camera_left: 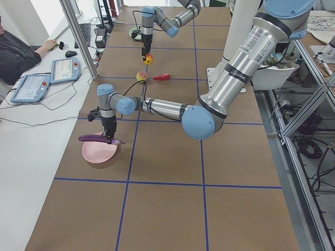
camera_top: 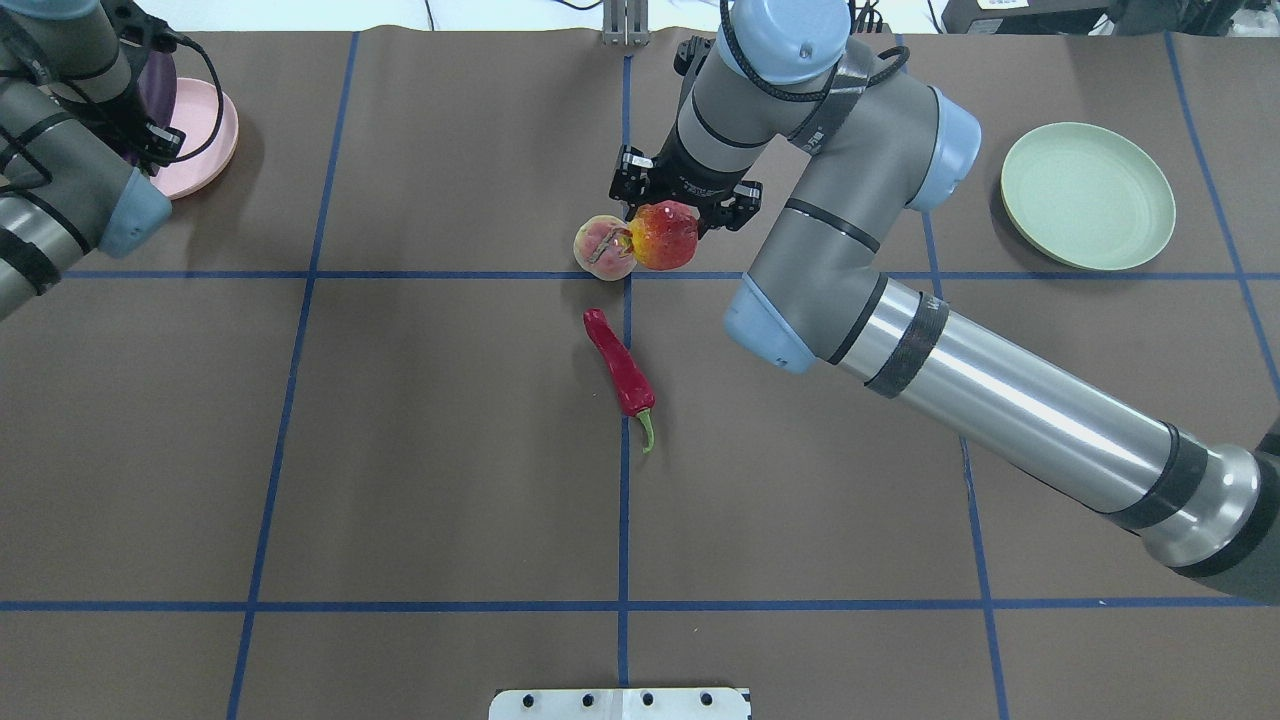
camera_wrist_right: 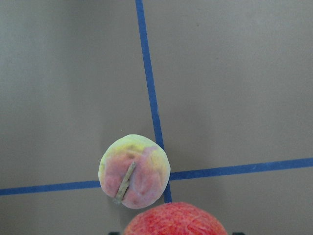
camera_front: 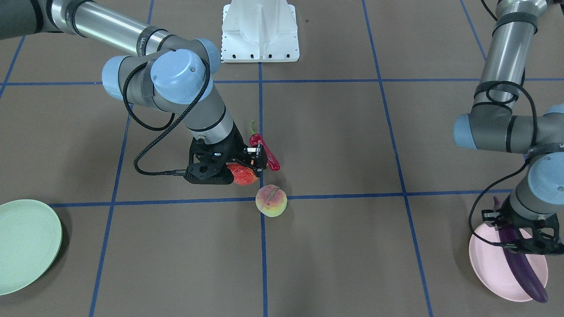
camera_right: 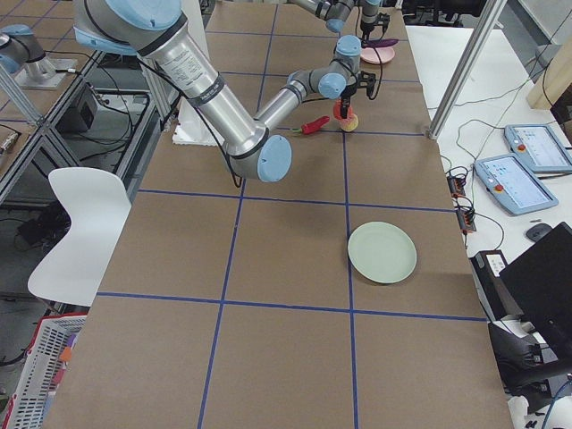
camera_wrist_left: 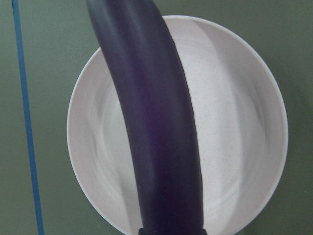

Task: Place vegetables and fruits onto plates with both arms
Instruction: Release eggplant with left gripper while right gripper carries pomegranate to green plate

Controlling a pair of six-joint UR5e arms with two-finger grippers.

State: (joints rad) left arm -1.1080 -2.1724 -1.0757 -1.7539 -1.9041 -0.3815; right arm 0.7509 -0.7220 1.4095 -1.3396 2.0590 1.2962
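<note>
My left gripper (camera_front: 511, 241) is shut on the long purple eggplant (camera_front: 523, 269) and holds it just above the pale pink plate (camera_front: 488, 264). In the left wrist view the eggplant (camera_wrist_left: 156, 122) lies across the pink plate (camera_wrist_left: 239, 122). My right gripper (camera_top: 668, 212) is shut on the round red-orange fruit (camera_top: 663, 236), held right beside the peach (camera_top: 602, 248) near the table's middle. The right wrist view shows the peach (camera_wrist_right: 134, 171) and the top of the fruit (camera_wrist_right: 175, 220). The red chili (camera_top: 620, 367) lies on the table. The mint green plate (camera_top: 1088, 195) holds nothing.
The white fixed base (camera_front: 260, 31) stands at the robot's side of the table. Blue tape lines cross the brown table. My right arm's long forearm (camera_top: 1000, 400) reaches over the table's right half. An operator and tablets sit past the far edge in the exterior left view.
</note>
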